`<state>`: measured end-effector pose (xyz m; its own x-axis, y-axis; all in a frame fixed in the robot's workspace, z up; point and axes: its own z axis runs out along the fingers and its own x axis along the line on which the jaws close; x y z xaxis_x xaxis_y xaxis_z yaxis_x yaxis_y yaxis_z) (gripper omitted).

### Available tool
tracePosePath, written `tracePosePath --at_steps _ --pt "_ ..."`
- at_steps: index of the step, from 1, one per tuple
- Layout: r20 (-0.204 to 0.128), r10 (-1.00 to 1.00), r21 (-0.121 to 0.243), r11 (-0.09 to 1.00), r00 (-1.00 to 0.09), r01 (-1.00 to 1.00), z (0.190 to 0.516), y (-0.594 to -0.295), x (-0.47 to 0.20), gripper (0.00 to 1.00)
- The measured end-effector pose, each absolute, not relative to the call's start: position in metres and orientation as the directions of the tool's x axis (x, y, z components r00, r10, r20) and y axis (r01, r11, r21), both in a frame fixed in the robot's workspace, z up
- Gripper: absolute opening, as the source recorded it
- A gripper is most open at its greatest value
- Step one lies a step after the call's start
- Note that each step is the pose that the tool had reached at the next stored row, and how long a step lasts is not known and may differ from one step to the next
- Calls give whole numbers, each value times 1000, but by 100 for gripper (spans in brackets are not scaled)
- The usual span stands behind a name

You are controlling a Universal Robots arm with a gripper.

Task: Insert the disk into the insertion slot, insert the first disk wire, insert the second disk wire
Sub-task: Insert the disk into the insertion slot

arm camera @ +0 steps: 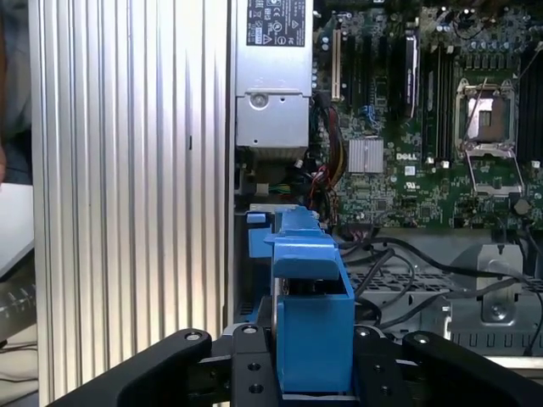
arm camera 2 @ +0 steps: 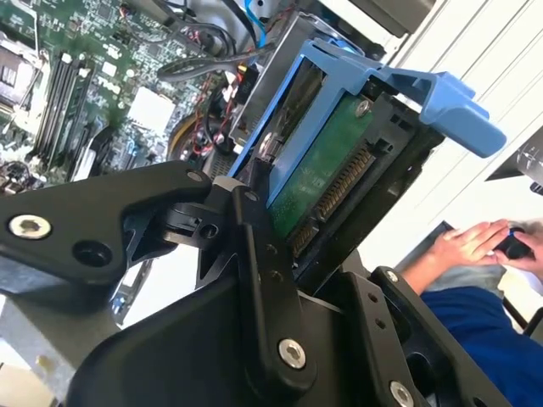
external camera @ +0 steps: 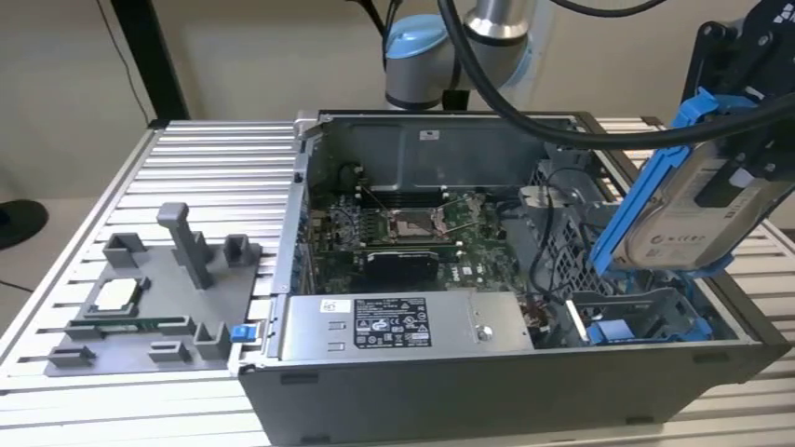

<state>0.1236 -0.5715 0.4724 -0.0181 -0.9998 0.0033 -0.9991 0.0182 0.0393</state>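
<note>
In the exterior view my gripper (external camera: 720, 184) is shut on the disk (external camera: 671, 219). The disk is a silver drive with a white label in a blue carrier, held tilted on edge above the right end of the open computer case. The insertion slot (external camera: 636, 312), a grey bay with blue parts inside, lies just below it by the case's front right corner. In the second wrist view the disk's green underside (arm camera 2: 327, 182) and blue end tab (arm camera 2: 450, 102) show between black fingers (arm camera 2: 254, 254). The first wrist view looks down the blue carrier (arm camera: 310, 309) into the open case.
A grey labelled power-supply box (external camera: 385, 326) sits along the case's front, with the green motherboard (external camera: 397, 233) behind it. Loose black cables (external camera: 546, 196) cross near the bay. A grey fixture plate (external camera: 149, 307) lies on the slatted table (external camera: 211, 158). A person's hand (arm camera 2: 462, 246) shows beyond the case.
</note>
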Motion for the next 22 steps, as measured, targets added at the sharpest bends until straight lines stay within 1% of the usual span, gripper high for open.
tracePosePath --at_steps 22 --pt "3 -1000 39 18 -18 -999 451 -572 124 0"
